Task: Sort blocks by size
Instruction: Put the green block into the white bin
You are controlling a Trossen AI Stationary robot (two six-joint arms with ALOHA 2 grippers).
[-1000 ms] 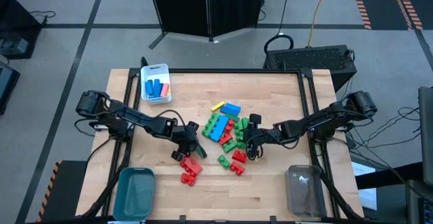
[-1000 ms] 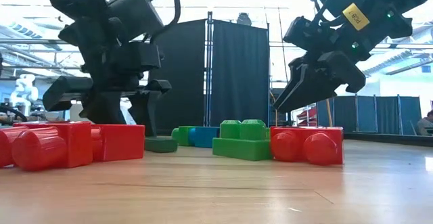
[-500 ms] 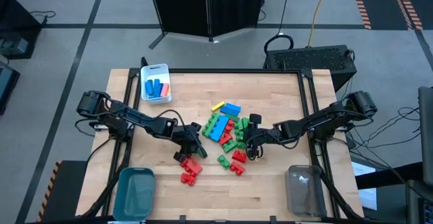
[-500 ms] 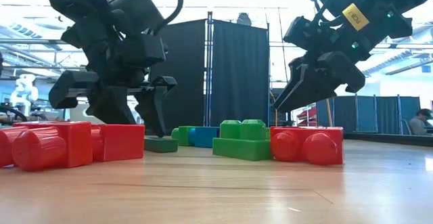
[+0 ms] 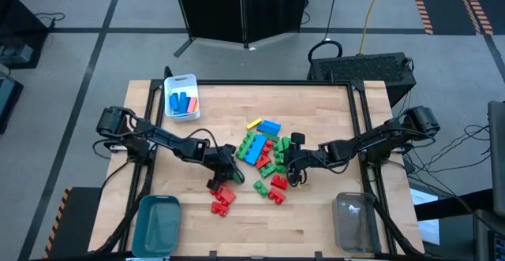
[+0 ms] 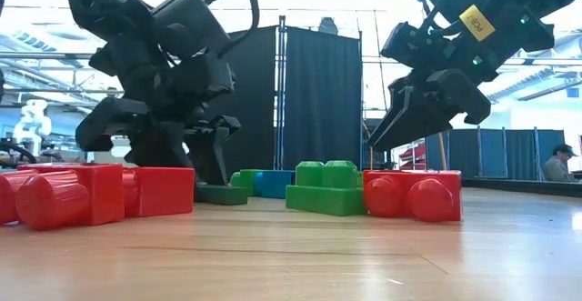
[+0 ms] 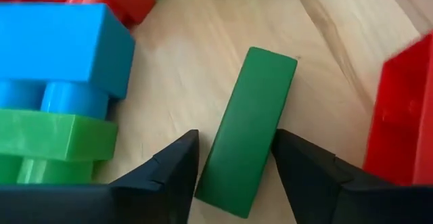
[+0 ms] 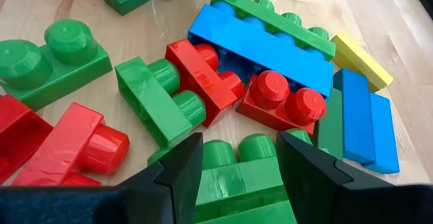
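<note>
The left gripper (image 6: 186,151) has shifted a little sideways since a moment ago, its tips at the tabletop and straddling a flat green bar (image 7: 247,130) that lies loose on the wood; the fingers (image 7: 172,173) sit just beside the bar's long sides, narrowly parted, not yet pinching it. That bar lies between the red bricks (image 5: 222,199) toward the front and the mixed pile of blocks (image 5: 263,149) at the table's middle. Over on the other side, the right gripper (image 5: 290,166) hangs above the pile's edge, fingers spread moderately around nothing, a green brick (image 8: 237,173) below them. Up in the far left corner, a white bin (image 5: 181,97) holds a few small pieces.
</note>
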